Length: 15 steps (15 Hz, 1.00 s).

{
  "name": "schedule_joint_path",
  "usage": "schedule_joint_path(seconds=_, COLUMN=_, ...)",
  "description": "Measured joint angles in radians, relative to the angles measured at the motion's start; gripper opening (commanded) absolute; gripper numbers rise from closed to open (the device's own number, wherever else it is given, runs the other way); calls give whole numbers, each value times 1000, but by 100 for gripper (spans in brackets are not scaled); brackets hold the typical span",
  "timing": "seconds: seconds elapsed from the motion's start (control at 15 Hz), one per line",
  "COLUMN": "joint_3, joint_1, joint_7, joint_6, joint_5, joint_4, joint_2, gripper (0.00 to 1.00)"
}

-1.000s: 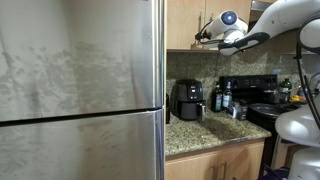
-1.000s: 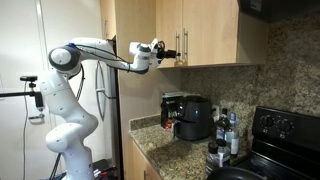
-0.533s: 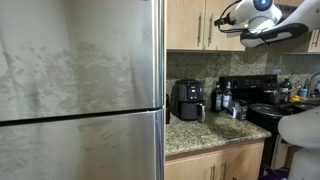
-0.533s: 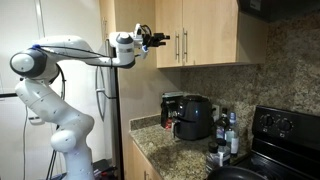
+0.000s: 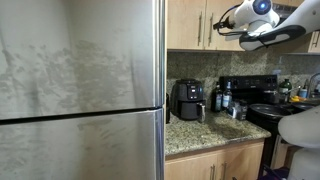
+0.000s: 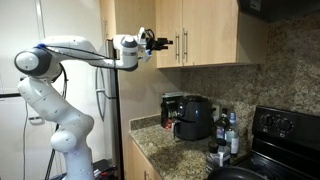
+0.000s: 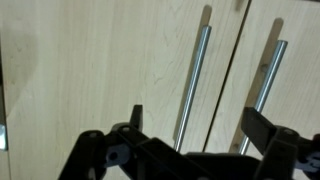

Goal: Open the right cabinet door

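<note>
end effector [image 6: 161,42] risen (jaws wide) | right cabinet door [image 6: 212,30] shut

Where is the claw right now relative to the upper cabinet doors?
In an exterior view the open claw hovers at upper-cabinet height, facing the two bar handles, just short of the closed right cabinet door.

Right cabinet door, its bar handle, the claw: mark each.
right cabinet door [image 6: 212,32]: in an exterior view, middle of the panel
bar handle [image 7: 265,85]: wrist view, mid-bar
claw [image 6: 159,42]: in an exterior view, between the fingertips
</note>
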State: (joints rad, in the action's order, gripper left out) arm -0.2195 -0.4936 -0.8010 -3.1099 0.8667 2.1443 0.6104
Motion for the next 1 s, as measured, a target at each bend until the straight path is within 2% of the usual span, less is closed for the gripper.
schedule_joint_path(seconds=0.2, joint_3=26, joint_1=5, joint_7=-1, joint_6=-115, joint_5=-54, joint_4=-63, joint_2=-185, gripper=100)
schedule_joint_path(seconds=0.33, joint_3=69, joint_1=34, joint_7=25, joint_6=-238, joint_5=-81, joint_4=-125, joint_2=-314, gripper=100)
schedule_joint_path(seconds=0.47, joint_3=152, joint_1=115, joint_7=42, joint_6=-353, joint_5=-71, joint_4=-204, joint_2=-444, gripper=100)
schedule_joint_path(seconds=0.53, joint_3=207, joint_1=166, joint_7=17, joint_6=-382, joint_5=-43, joint_4=-219, joint_2=-461, gripper=100)
schedule_joint_path(seconds=0.6, joint_3=269, joint_1=236, joint_7=-38, joint_6=-363, joint_5=-3, joint_4=-240, joint_2=-461, gripper=100)
schedule_joint_path(seconds=0.67, joint_3=333, joint_1=306, joint_7=-100, joint_6=-347, joint_5=30, joint_4=-262, joint_2=-462, gripper=75)
schedule_joint_path(seconds=0.8, joint_3=447, joint_1=427, joint_7=-188, joint_6=-344, joint_5=62, joint_4=-284, joint_2=-463, gripper=68)
schedule_joint_path(seconds=1.0, joint_3=588, joint_1=564, joint_7=-260, joint_6=-344, joint_5=111, joint_4=-283, joint_2=-449, gripper=45)
